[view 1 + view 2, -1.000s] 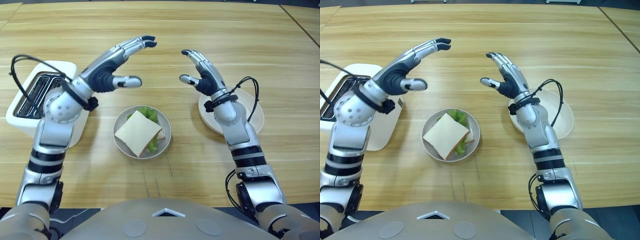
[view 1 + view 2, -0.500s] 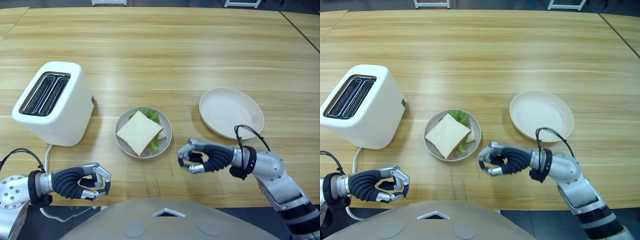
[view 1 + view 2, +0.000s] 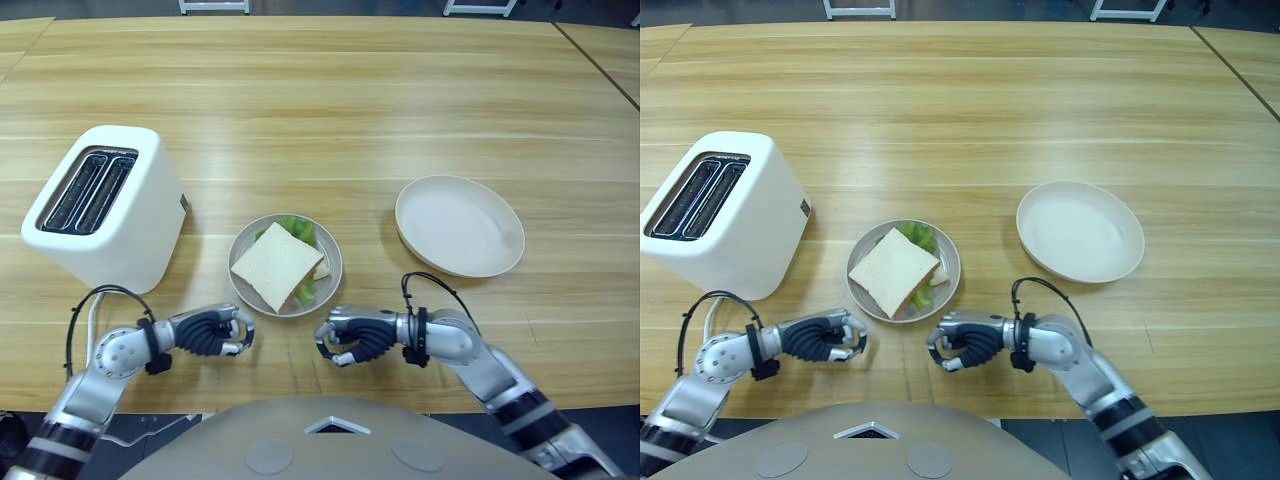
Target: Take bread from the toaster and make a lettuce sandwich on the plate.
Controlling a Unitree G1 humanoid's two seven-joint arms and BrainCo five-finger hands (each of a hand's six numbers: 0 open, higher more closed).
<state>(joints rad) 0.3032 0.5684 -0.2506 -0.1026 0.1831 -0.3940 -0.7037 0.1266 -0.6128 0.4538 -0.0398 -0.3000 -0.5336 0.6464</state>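
Lettuce largely covered by the top bread slice, green peeking out at the upper and lower-right edges. Corner of a lower slice barely visible at the right. All stacked in the small grey plate at frame centre. Toaster at left on the worktop, slots dark, contents impossible to tell. Cream plate at centre right, well apart. Left hand and right hand low in the frame, just below the grey plate, fingers curled in, holding nothing.

Bright, even overhead light leaves a faint sheen on the table.
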